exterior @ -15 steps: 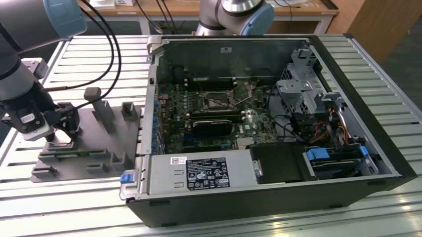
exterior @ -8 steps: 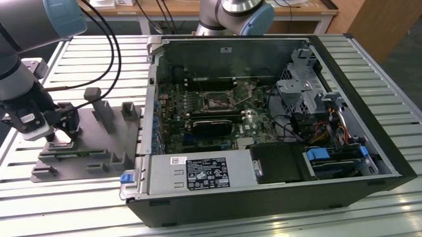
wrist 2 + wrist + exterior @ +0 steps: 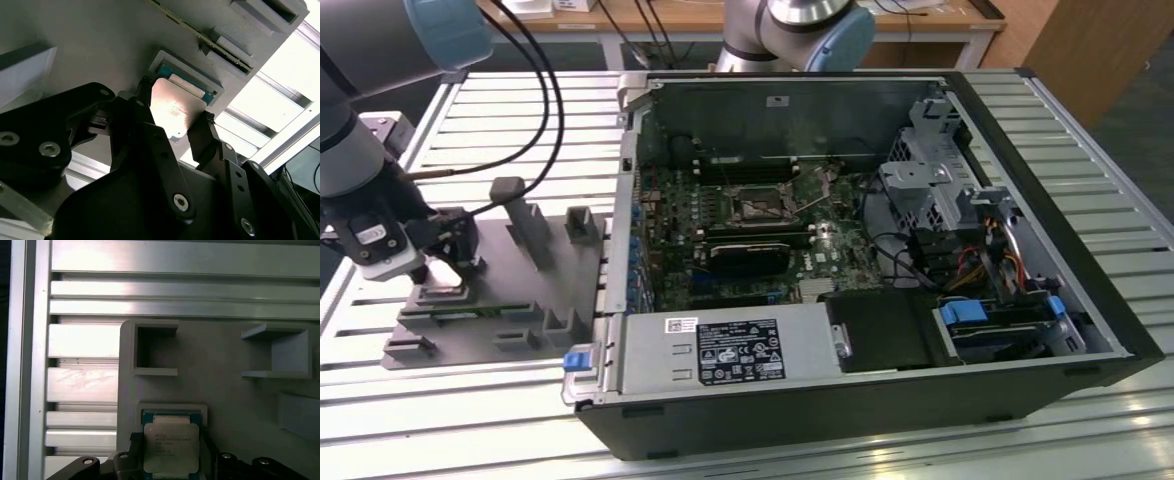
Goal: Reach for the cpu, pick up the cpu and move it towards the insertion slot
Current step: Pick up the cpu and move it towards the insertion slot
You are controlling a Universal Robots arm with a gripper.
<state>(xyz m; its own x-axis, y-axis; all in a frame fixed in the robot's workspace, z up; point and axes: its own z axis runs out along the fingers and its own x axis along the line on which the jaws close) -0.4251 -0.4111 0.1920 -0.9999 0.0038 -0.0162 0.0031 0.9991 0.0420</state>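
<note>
1. Gripping is the step in hand, by my reading: the claw (image 3: 443,275) is closed on the cpu at the tray, and nothing has reached the case.
2. Bench (image 3: 1081,130): ribbed aluminium slats, bright under the room lights, carrying everything. Wooden furniture (image 3: 707,14) and a second arm's base (image 3: 794,25) stand behind it.
3. Computer case (image 3: 881,400): black, lying open side up, on the exterior view's right. The motherboard (image 3: 720,180) is exposed inside.
4. Arm (image 3: 354,150): on the exterior view's left, wrist pointed down over the tray, black cables trailing off it.
5. Tray (image 3: 520,300): gray plastic with upright blocks, just beside the case.
6. Insertion slot (image 3: 757,203): dark square in a shiny frame, mid-board, well apart from the claw.
7. Claw, in both wrist views (image 3: 175,105) (image 3: 170,440): dark fingers (image 3: 202,132) drawn in narrow, pressing two opposite edges of the chip.
8. Cpu (image 3: 175,112) (image 3: 170,447): pale silver top up, held at its gray-rimmed recess (image 3: 192,75). Whether it is fully clear of that recess, I cannot tell. The carry calls for a level, firm hold, since the chip is thin and pinched by its edges alone.
</note>
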